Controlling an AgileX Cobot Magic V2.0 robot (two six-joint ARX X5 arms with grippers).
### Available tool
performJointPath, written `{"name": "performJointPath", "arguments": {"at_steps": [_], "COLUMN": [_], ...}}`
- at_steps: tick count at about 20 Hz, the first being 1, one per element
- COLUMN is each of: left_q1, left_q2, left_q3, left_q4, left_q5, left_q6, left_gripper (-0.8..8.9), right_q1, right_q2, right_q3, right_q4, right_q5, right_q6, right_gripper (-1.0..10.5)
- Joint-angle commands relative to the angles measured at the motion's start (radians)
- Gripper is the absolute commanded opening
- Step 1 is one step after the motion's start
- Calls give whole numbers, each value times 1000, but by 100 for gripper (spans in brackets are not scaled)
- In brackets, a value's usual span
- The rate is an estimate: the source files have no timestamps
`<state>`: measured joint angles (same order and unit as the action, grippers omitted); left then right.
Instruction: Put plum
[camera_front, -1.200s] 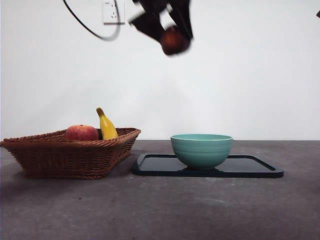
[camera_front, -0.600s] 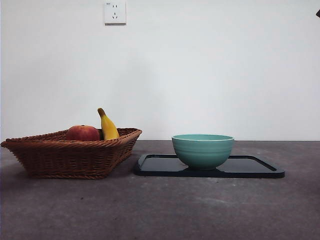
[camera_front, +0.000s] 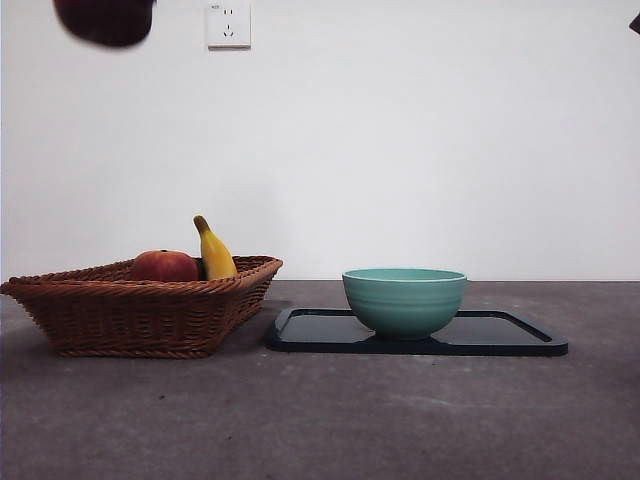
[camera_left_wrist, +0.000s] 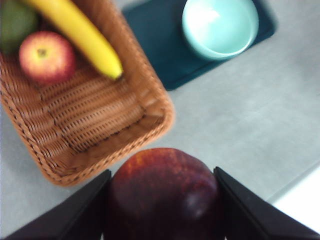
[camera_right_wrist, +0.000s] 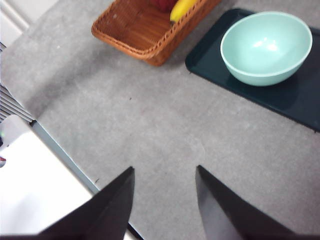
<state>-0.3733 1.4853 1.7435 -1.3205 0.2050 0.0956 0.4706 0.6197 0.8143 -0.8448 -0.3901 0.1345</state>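
Observation:
The dark maroon plum (camera_left_wrist: 162, 192) sits between the two black jaws of my left gripper (camera_left_wrist: 161, 200), which is shut on it high above the table, over the near corner of the wicker basket (camera_left_wrist: 90, 125). In the front view the plum (camera_front: 105, 20) shows as a dark blur at the top left, above the basket (camera_front: 140, 305). My right gripper (camera_right_wrist: 164, 200) hangs open and holds nothing, high over bare table near its edge.
The basket holds a red-orange fruit (camera_front: 163, 266), a yellow banana (camera_front: 213, 252) and a green fruit (camera_left_wrist: 15, 22). A teal bowl (camera_front: 404, 300) stands on a dark tray (camera_front: 510, 340) to the right of the basket.
The plum in the left gripper went from above the bowl out of the front view, and now shows at the top left above the basket.

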Motion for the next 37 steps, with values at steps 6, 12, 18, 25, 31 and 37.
{"name": "performJointPath", "arguments": {"at_steps": [6, 12, 18, 25, 31, 37], "left_q1": [96, 117, 118, 118, 111, 110], "left_q2": [-41, -36, 41, 189, 241, 229], "left_q3": [-391, -641, -719, -719, -719, -718], "left_q4": [500, 899, 1044, 1094, 1080, 1074], "left_q5": [-1, -3, -3, -3, -2, -2], "left_q6": [8, 24, 50, 50, 42, 6], "left_gripper": [214, 213, 213, 214, 270, 386], "right_q1": [5, 5, 5, 5, 5, 5], "right_q2": [4, 4, 5, 5, 5, 6], "right_q3": [10, 10, 10, 10, 10, 10], "right_q4": [10, 11, 14, 14, 14, 30], "right_q5": [-2, -2, -2, -1, 2, 2], "right_q6": [-11, -11, -8, -8, -8, -7], "right_gripper": [196, 196, 196, 195, 195, 196]}}
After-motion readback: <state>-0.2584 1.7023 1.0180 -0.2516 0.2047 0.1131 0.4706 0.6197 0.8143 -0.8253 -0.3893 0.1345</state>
